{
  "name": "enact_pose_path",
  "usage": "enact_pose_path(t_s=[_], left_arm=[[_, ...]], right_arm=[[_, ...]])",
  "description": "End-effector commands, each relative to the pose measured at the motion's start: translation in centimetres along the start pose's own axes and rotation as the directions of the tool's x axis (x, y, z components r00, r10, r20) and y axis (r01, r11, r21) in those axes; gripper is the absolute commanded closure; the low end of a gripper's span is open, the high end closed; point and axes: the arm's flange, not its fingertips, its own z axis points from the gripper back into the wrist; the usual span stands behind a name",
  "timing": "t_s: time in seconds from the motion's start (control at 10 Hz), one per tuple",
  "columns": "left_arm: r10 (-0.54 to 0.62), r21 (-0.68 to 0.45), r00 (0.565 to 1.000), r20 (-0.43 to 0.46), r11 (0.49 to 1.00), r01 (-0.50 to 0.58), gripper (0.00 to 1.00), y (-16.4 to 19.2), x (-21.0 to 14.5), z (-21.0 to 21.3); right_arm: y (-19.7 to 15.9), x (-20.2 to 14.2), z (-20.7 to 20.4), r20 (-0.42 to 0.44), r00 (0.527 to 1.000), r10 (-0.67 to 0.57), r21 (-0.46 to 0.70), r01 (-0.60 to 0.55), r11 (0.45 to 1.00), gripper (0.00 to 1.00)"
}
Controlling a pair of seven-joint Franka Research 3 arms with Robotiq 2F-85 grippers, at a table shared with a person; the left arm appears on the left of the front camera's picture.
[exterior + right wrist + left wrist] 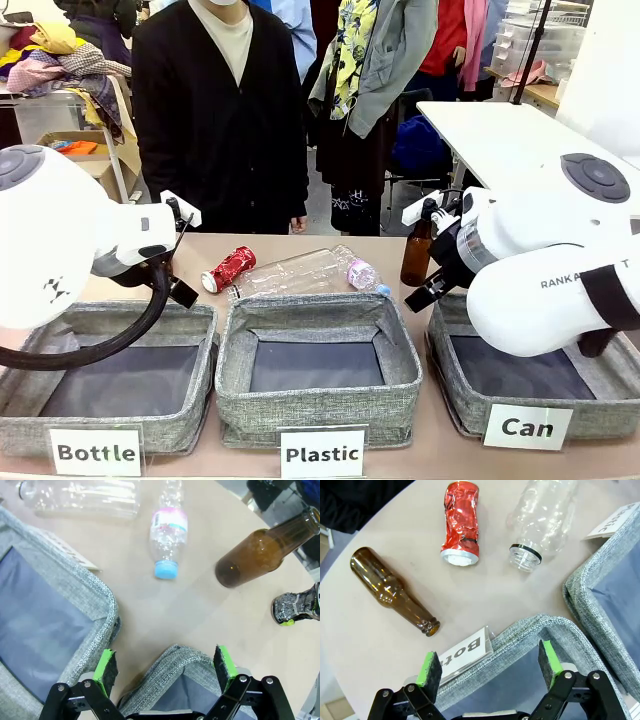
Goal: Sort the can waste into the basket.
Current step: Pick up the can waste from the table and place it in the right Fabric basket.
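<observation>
- While both cans are lying out on the table [330, 250] and not in their bin, the sorting is, by my judgement, only just beginning.
- Red can [229, 269]: thin metal, crushed and creased, with white lettering and a pale end. It is lying on its side behind the gap between the Bottle basket [110, 312] and the Plastic basket [318, 305], well apart from the Can basket [445, 372]. It is probably waiting there as loose waste to be picked.
- Black can [295, 607]: dark and crumpled with pale speckling. The picture edge is cutting it off, so I am only guessing that this is the second can. It is sitting near the brown bottle [260, 552].
- Can basket: soft grey woven walls, dark lining, white sign. It is standing on the robot's right with the arm covering part of its inside.
- Left gripper [490, 665]: its green pads are spreading wide and gripping nothing. It is hanging over the far rim of the Bottle basket, with the red can ahead of it.
- Right gripper [166, 665]: its fingers are parting and holding nothing. It is hovering over a grey basket corner.
- Also for sorting: a second brown bottle [390, 590] of smooth glass is lying flat, beside an uncapped clear bottle [542, 517] and a small plastic bottle [169, 535] with a pink label and blue cap.
</observation>
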Motion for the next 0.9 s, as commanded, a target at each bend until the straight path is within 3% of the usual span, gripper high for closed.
enact_pose_path(t_s=[0.0,0.4,0.5,0.6,0.8], left_arm=[[0.0,0.0,1.0,0.0,1.0,0.0,0.0,0.0,0.0,0.0],[0.0,0.0,1.0,0.0,1.0,0.0,0.0,0.0,0.0,0.0],[-0.025,-0.164,1.0,0.018,0.986,0.027,0.0,0.1,-0.2,1.9],[0.03,-0.269,1.0,0.0,0.963,-0.029,0.0,-0.9,0.2,4.2],[0.05,-0.477,0.998,-0.025,0.877,-0.055,0.0,-1.7,0.0,8.4]], right_arm=[[0.0,0.0,0.0,0.0,1.0,0.0,0.0,0.0,1.0,0.0],[-0.3,0.2,1.2,-0.008,1.0,0.013,0.044,-0.013,0.999,0.0],[-0.3,0.9,2.9,-0.013,0.999,-0.045,0.101,0.046,0.994,0.0],[-0.3,1.7,5.3,-0.02,0.99,-0.137,0.202,0.138,0.97,0.0],[-1.2,2.5,9.7,-0.09,0.946,-0.312,0.342,0.324,0.882,0.0]])
